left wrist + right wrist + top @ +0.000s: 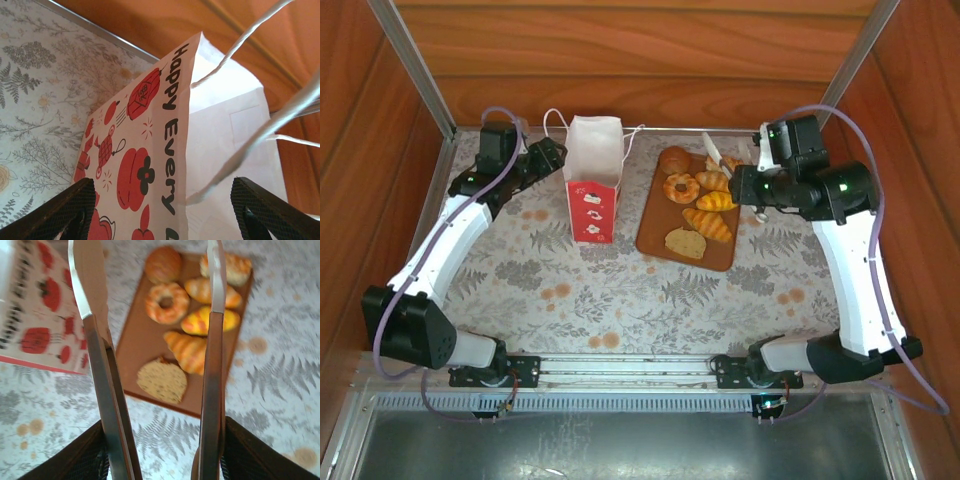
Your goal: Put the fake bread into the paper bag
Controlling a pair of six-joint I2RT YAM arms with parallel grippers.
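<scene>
1. The paper bag [592, 190] stands upright on the flowered worktop [620, 300], left of the brown board [655, 235]. Its mouth is open at the top, and its white string handles [250, 30] arch over it.
2. The fake bread [707, 224] all lies on the board, well apart from the bag. There is a round bun [674, 158] at the far end and a ring [680, 187] just below it. Croissants [712, 180] lie along the right side, and a flat slice [685, 243] sits nearest the arms.
3. The left hand [555, 155] sits just beside the bag's upper left side. In the left wrist view its fingers [70, 205] are spread wide, released, with a corner of the bag between them. Whether either finger touches the paper cannot be told. None of the bread is near this hand.
4. The right hand [740, 183] hovers at the right edge of the board, close to the croissants. It holds a pair of tongs [97, 355].
5. In the right wrist view the two tong blades stand apart. The bread lies on the board beyond and between them, and no piece is gripped.
6. The bag lies to the left of the tongs.
</scene>
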